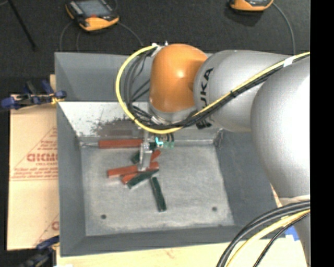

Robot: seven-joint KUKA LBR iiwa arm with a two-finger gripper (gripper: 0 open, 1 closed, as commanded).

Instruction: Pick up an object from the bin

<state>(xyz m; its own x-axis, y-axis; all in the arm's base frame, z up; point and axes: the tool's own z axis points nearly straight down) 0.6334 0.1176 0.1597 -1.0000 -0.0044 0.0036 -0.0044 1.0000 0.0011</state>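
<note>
The pincer [142, 162] stands low in the bin [70, 182] over the small heap of coloured bars near its middle, at a red bar [123, 171] beside a green bar [139, 180], seemingly placed for a grasp, though its opening cannot be told.

Robotics lab test cell: KUKA-branded industrial arm [261, 99] with yellow cabling [121, 86] over a grey metal bin [70, 172], two orange-and-black devices [91, 13] lying on dark surface behind.
</note>
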